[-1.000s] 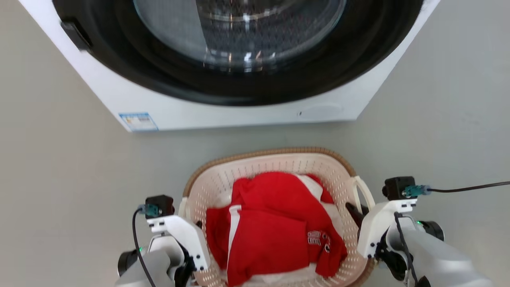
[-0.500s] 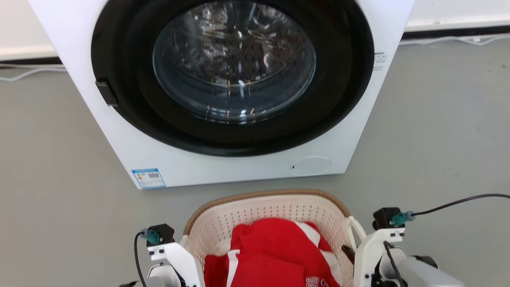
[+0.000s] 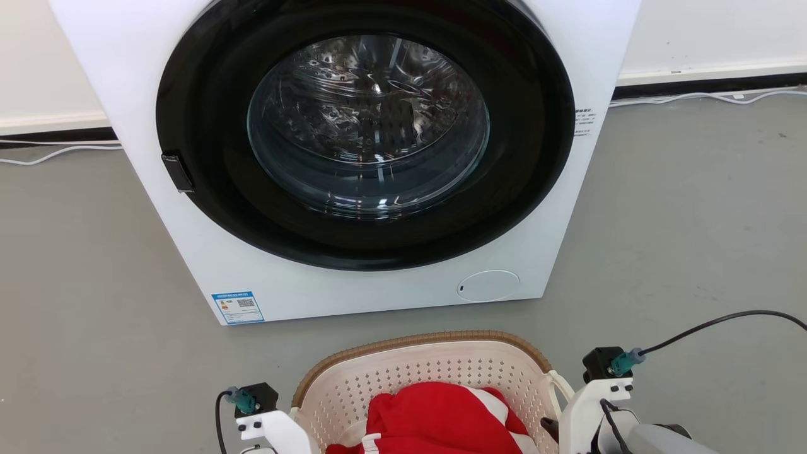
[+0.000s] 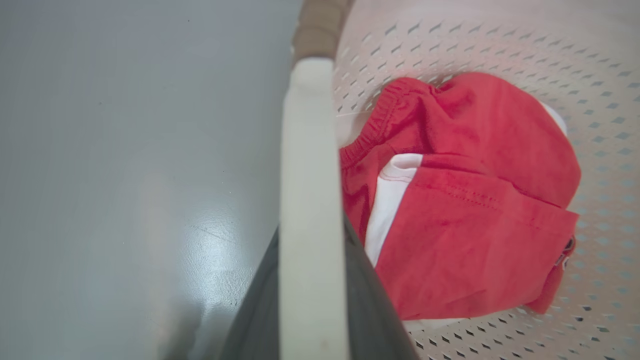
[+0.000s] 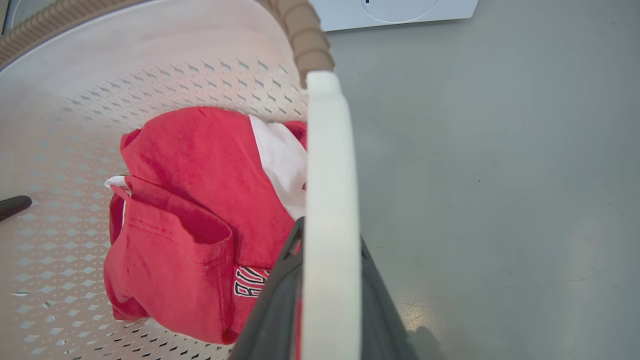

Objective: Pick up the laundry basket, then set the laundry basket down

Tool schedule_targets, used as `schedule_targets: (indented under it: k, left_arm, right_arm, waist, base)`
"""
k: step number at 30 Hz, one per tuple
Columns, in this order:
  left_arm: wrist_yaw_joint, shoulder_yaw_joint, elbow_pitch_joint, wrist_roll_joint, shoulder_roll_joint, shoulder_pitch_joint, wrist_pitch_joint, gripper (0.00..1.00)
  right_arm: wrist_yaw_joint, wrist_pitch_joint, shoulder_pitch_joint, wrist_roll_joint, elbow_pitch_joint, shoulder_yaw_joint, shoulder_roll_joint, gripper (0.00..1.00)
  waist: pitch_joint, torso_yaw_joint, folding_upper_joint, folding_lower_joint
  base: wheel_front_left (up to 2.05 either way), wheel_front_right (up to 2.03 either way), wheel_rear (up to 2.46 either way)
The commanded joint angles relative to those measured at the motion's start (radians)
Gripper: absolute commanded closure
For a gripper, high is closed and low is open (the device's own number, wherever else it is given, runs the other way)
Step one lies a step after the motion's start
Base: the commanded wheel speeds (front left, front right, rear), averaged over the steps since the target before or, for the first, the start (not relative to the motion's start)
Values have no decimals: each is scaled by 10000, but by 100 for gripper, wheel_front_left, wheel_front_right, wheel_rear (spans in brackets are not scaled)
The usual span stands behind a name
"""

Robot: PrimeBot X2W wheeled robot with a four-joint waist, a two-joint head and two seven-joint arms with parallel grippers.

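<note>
The left jaws are closed on the left handle (image 4: 310,150) of the basket (image 3: 416,339), a dark finger on each side of the white loop. The basket hangs between the two arms, just before the washer (image 3: 353,296); whether it is clear of the floor (image 3: 94,302) I cannot tell. It sits mouth up and level, and its long axis seems to run handle to handle, along the washer's front. It looks like stiff perforated plastic, likely light, with a soft red garment (image 3: 441,416) inside that may slide if tipped. The loops are the places to hold, lifted evenly. The right jaws are likewise clamped on the right handle (image 5: 330,175).
</note>
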Motion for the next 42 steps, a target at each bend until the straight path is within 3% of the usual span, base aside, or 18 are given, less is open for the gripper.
schedule_targets:
  k: [1, 42]
  left_arm:
    - [-230, 104, -106, 103, 205, -218, -29, 100]
    - [-135, 68, -96, 51, 242, -354, -391, 100]
  right_arm:
    - [171, 17, -54, -52, -205, 151, 17, 100]
    - [171, -250, -153, 127, -436, 363, 30, 100]
  waist:
    - [-1, 3, -1, 0]
    - [173, -8, -1, 0]
  base:
    - [0, 0, 0]
    - [0, 0, 0]
